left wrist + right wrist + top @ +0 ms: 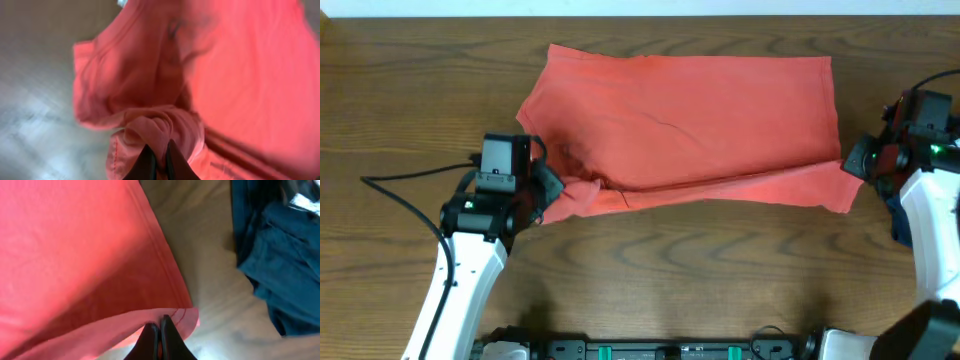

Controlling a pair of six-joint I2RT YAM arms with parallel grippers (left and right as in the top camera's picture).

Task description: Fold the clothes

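- Wooden table (650, 270): brown, grained surface under my two arms.
- Red-orange T-shirt (690, 120): spread from centre toward 12 o'clock, near edge folded over, bunched at 8 o'clock.
- Dark blue cloth (280, 255): crumpled at 3 o'clock, near the shirt's corner.
- Black cable (395, 177): at 9 o'clock.

A red-orange cotton T-shirt (690, 120) is spread across the middle of a brown wooden table (670, 270); a dark blue crumpled cloth (280, 265) is laid near its right edge.

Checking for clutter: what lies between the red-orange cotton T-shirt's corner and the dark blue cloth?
Only bare brown wooden table separates the T-shirt from the dark blue cloth; the right wrist view shows it.
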